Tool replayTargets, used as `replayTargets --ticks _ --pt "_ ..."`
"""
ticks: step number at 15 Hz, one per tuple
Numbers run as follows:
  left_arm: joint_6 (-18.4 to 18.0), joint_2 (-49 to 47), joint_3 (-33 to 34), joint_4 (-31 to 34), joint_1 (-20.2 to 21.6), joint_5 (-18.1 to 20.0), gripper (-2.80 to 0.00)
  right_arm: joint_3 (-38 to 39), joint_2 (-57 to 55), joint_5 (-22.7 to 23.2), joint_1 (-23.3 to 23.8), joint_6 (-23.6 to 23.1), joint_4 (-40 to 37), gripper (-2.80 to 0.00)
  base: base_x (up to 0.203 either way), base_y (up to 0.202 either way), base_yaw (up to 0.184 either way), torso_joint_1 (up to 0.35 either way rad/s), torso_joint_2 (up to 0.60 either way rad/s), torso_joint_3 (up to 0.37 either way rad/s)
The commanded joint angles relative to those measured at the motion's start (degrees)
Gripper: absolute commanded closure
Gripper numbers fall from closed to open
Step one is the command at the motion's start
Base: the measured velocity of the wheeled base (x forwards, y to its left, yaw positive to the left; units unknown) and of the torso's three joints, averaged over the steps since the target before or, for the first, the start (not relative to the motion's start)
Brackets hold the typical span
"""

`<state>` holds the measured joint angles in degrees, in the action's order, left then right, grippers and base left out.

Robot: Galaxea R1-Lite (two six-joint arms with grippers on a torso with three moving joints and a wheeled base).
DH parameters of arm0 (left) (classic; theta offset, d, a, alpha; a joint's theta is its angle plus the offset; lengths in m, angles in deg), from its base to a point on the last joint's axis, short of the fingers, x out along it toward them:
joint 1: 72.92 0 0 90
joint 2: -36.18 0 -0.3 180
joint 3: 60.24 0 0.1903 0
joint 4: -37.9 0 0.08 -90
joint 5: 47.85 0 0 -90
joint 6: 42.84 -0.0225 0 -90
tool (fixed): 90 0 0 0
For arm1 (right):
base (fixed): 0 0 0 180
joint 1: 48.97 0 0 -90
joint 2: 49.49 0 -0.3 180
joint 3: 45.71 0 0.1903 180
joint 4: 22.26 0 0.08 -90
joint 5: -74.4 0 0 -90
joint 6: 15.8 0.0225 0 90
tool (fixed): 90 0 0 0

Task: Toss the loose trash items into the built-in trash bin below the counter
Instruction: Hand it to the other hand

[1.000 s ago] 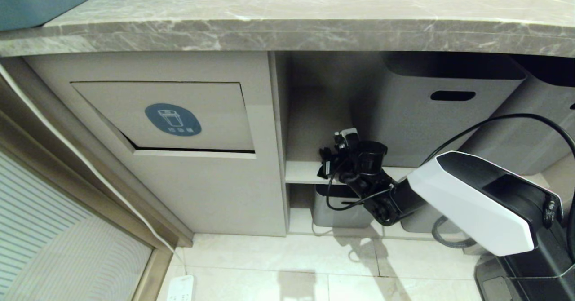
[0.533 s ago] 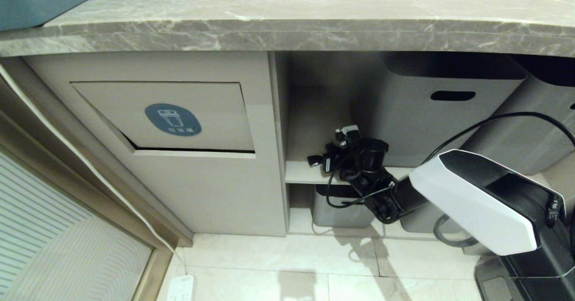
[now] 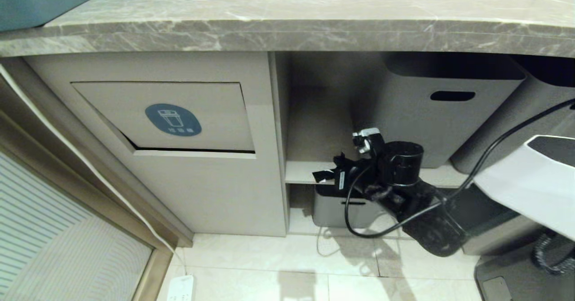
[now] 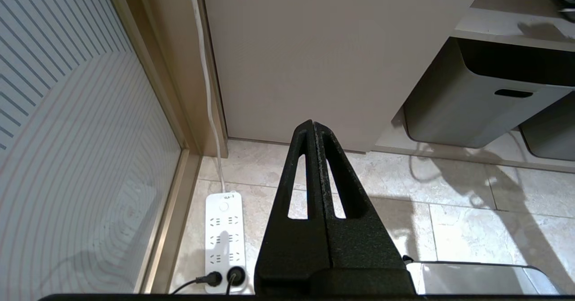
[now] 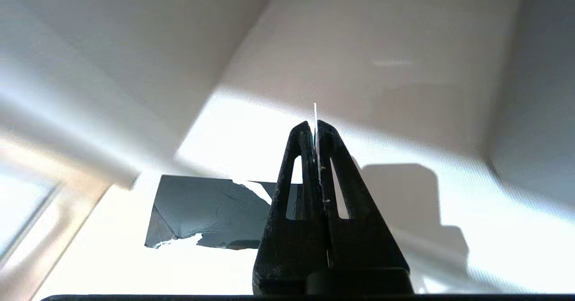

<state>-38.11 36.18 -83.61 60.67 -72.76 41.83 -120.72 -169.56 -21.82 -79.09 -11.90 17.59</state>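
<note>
My right gripper (image 3: 336, 176) hovers in front of the open shelf (image 3: 302, 171) under the counter (image 3: 287, 33). It is shut on a thin black wrapper-like scrap (image 3: 321, 175), one of the loose trash items. In the right wrist view the scrap (image 5: 206, 209) spreads sideways from the shut right gripper (image 5: 314, 126), and its white edge pokes out past the tips. The built-in trash bin (image 3: 164, 117) is to the left, its flap with the blue sticker (image 3: 173, 119) slightly ajar. My left gripper (image 4: 313, 125) hangs parked over the floor, shut and empty.
Grey storage tubs (image 3: 449, 108) stand on the shelf, and a smaller one (image 3: 334, 209) sits below it. A white power strip (image 4: 223, 238) with plugs lies on the tiled floor by the cabinet's left corner. A black cable loops under my right wrist.
My right arm has drawn back from the shelf, moving right in the head view. The black scrap now sticks out at its tip. The left arm has not moved.
</note>
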Motion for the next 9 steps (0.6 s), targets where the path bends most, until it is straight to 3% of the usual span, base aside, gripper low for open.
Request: replayTargets --ticks 1,6,9 --pt "0.02 -0.09 0.11 -0.02 0.02 -0.02 0.0 9.44 10.34 -0.08 -2.0 0.24 1.14 0.0 0.0 0.0 0.0 0.0 0.0 0.0" --pt "0.02 -0.09 0.09 -0.02 0.02 -0.02 0.0 37.45 29.68 -0.52 -10.24 5.69 4.18 0.0 0.0 0.0 0.0 0.0 0.0 0.0" --pt "0.02 -0.09 0.09 -0.02 0.02 -0.02 0.0 42.04 33.9 -5.77 -10.09 7.23 4.47 0.0 0.0 0.0 0.0 0.0 0.0 0.0"
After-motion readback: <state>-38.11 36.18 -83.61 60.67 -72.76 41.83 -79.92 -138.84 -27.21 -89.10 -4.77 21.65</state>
